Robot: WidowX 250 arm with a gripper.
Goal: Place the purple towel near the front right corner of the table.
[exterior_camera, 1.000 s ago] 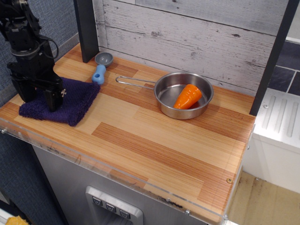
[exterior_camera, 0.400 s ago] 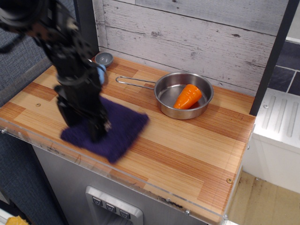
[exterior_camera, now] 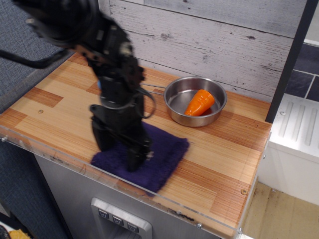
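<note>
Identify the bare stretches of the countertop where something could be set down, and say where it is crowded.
Bare: the table's left end, and the front right corner beyond the purple towel. Crowded: the middle, where the gripper presses the towel, and the steel pan holding a carrot behind.

Orange carrot [exterior_camera: 200,102] inside steel pan [exterior_camera: 175,105]

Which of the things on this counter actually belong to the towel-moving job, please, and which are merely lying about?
Part of the job:
- purple towel
- table, front right corner still bare
- gripper, pressing on the towel

Lying about:
- steel pan
- orange carrot inside the pan
</note>
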